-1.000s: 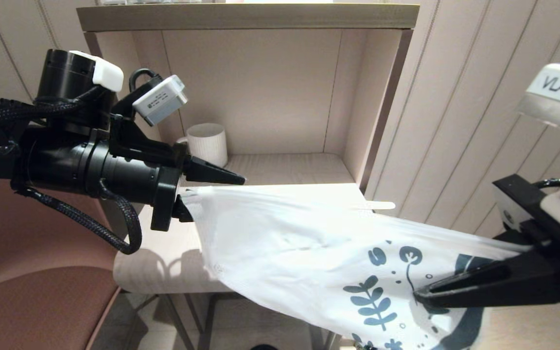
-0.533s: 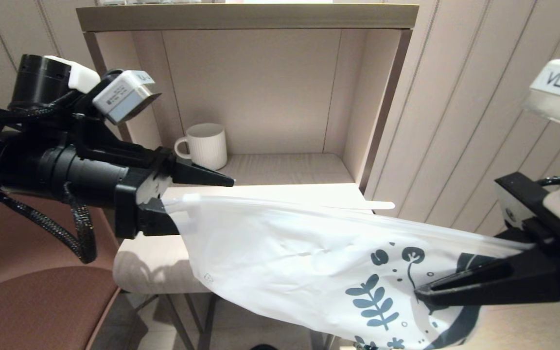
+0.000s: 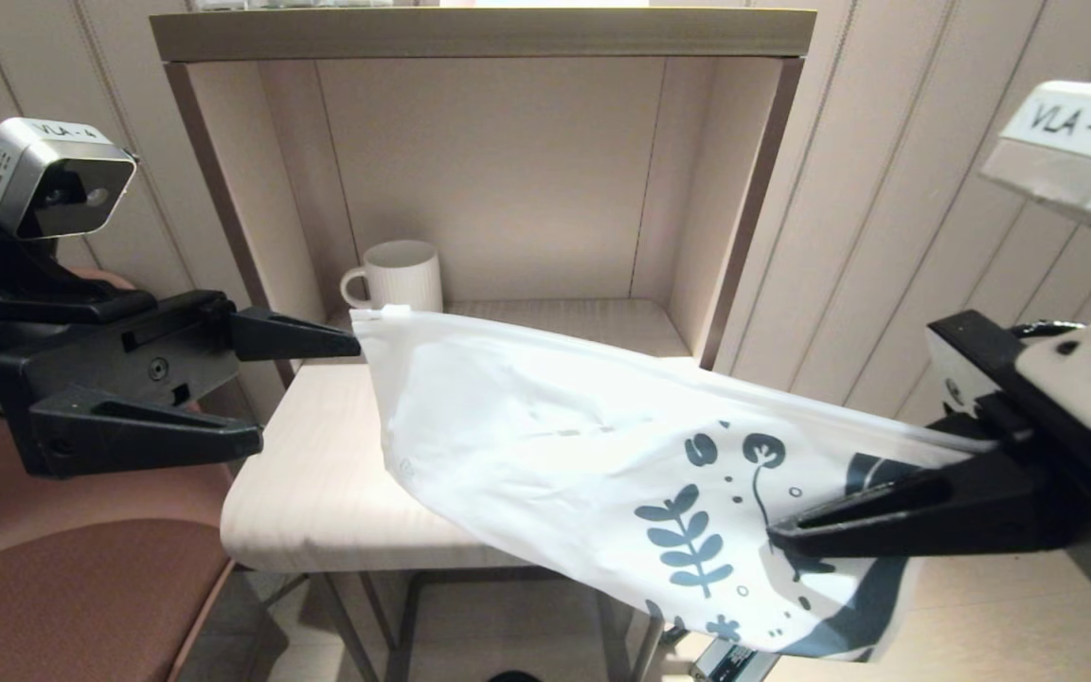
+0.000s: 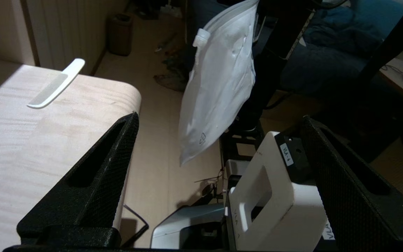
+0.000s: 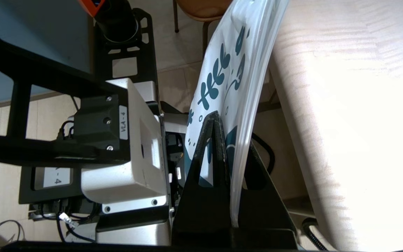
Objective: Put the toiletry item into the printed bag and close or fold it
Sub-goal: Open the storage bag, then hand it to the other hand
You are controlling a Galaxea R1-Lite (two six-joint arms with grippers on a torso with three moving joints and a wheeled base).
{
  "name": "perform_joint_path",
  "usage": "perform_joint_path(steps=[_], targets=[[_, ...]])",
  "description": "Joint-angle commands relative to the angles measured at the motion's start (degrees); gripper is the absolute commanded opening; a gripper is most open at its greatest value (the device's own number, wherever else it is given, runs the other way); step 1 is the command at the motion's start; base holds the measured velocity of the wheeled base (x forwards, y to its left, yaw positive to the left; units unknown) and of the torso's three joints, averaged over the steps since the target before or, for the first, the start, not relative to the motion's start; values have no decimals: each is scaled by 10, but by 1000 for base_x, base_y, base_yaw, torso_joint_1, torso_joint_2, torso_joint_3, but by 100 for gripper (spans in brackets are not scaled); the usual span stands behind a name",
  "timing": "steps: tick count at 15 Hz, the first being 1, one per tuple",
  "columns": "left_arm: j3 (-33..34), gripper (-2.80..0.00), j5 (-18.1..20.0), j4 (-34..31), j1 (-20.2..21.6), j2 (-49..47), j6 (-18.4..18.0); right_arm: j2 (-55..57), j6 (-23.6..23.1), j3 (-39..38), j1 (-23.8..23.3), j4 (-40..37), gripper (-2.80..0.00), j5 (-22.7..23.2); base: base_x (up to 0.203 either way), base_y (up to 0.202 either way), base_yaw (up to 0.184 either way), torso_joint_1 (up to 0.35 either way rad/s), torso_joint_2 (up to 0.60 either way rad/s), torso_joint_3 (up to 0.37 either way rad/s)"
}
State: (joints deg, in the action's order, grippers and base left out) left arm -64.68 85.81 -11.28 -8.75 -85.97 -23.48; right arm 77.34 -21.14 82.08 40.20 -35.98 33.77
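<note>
The left end effector (image 3: pixel 304 388) has let go of the bag (image 3: pixel 545 445) and drawn back to the left, fingers spread wide and empty. The right end effector (image 3: pixel 778 535) is clamped on the bag's printed end, holding it above the surface (image 3: pixel 309 493). The comb (image 4: pixel 56 84) lies on the surface near its edge.

Right gripper (image 5: pixel 219 120) has its fingers (image 5: pixel 210 147) pinched tight on the leaf-printed end of the printed bag (image 5: pixel 233 70), which stretches away from them. The pale wood tabletop (image 5: pixel 345 105) sits just beside the bag.
</note>
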Motion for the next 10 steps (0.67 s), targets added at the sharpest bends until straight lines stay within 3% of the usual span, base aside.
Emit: perform_joint_path(steps=[1, 5, 10], targets=[[4, 0, 6, 15, 5, -2, -2, 23, -1, 7, 0, 5, -280, 4, 0, 0, 0, 0, 0, 0], [7, 0, 7, 37, 3, -18, -2, 49, 0, 30, 7, 6, -280, 17, 0, 0, 0, 0, 0, 0], [8, 0, 8, 65, -46, -39, -4, 95, 0, 69, 10, 4, -280, 23, 0, 0, 0, 0, 0, 0]])
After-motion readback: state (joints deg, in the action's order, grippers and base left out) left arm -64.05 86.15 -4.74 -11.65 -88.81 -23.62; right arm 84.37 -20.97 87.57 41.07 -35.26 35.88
